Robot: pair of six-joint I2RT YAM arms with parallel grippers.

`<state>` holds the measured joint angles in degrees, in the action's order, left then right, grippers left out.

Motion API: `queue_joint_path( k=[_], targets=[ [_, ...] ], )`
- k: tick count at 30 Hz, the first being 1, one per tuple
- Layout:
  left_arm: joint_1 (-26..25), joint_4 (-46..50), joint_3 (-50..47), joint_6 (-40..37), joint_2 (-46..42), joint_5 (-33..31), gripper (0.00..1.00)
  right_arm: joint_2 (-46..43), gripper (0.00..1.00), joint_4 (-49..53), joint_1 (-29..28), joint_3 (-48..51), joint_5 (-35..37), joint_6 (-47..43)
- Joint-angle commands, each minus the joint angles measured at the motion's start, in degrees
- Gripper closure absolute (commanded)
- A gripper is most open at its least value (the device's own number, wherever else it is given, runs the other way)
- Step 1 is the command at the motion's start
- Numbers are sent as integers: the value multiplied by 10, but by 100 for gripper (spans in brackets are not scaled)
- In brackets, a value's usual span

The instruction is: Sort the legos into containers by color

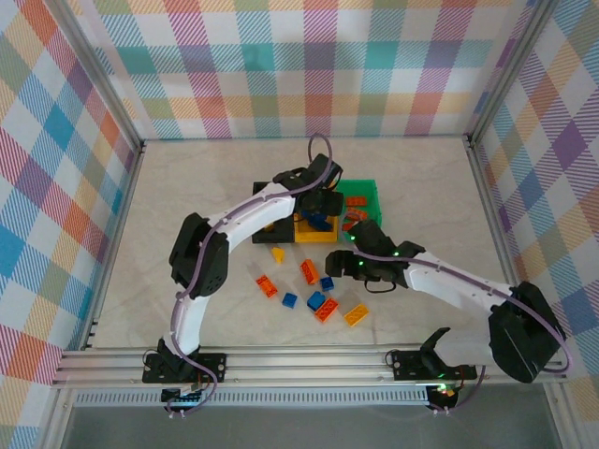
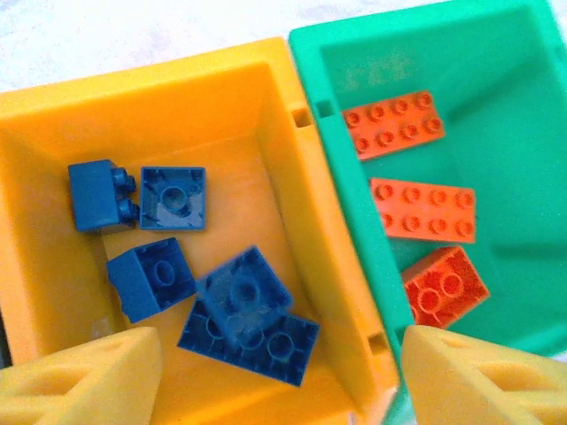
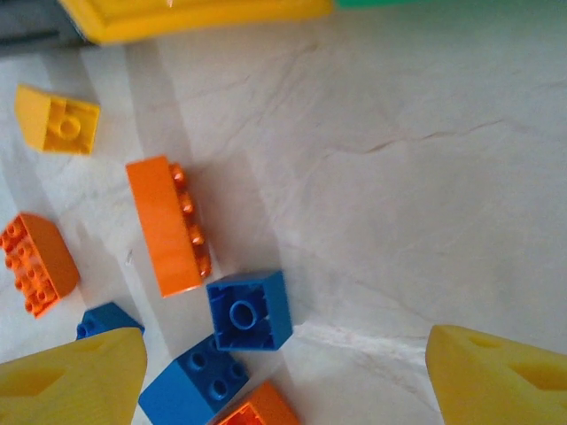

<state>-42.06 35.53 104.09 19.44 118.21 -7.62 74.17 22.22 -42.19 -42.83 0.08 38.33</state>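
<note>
Nearest, the loose legos (image 1: 316,300) lie scattered on the desk (image 1: 430,196) just in front of the containers: orange-red, blue and yellow bricks, some flat, some tipped. They look like hard, light, glossy plastic. They should not deform, but they could skid or squirt out of a skewed pinch. The flat side walls are the place to hold, not the studded top or a corner. The right fingers (image 3: 75,376) hang spread wide and empty over this pile, above a blue brick (image 3: 250,310) that lies hollow side up, close beside an orange brick (image 3: 166,223) tipped on its side. The blue one's parallel walls offer a square grip, though its neighbours leave little room for a pad. Farther off, the left fingers (image 2: 89,376) are likewise apart with nothing between them, above the yellow-orange bin (image 2: 177,106), which holds blue bricks (image 2: 173,197); one there looks blurred. The green bin (image 2: 514,88) to its right holds orange-red bricks (image 2: 423,211), and the black bin (image 1: 264,236) sits at the left.
</note>
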Motion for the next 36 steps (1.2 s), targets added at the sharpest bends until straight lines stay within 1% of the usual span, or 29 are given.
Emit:
queue_joint_path(
  k=[1, 3, 7, 12, 20, 25, 29, 32, 34, 36],
  targets=[
    [2, -25, -50, 22, -116, 36, 1, 24, 18, -28, -25, 5, -12, -8],
    [0, -48, -107, 32, -179, 47, 0, 42, 18, -26, -36, -3, 1, -10],
    [-6, -68, -219, 50, -291, 47, 0, 70, 19, -10, -54, -16, 25, -16],
    [-12, -64, -352, 77, -413, 19, 0, 98, 23, 6, -72, -22, 46, -21],
    [-12, -39, -484, 118, -553, -35, 0, 133, 27, 1, -86, -47, 66, -42],
    [-12, -10, -515, 126, -589, -60, 0, 164, 34, 22, -96, -71, 86, -51],
    [-12, 0, -530, 130, -604, -66, 0, 187, 43, 47, -98, -86, 110, -46],
    [-12, 5, -536, 129, -613, -73, 0, 198, 53, 69, -98, -95, 133, -35],
    [-12, 5, -539, 130, -618, -76, 0, 190, 59, 70, -98, -88, 143, -29],
    [-12, 6, -543, 132, -622, -75, 0, 175, 62, 68, -98, -81, 152, -25]
  ],
)
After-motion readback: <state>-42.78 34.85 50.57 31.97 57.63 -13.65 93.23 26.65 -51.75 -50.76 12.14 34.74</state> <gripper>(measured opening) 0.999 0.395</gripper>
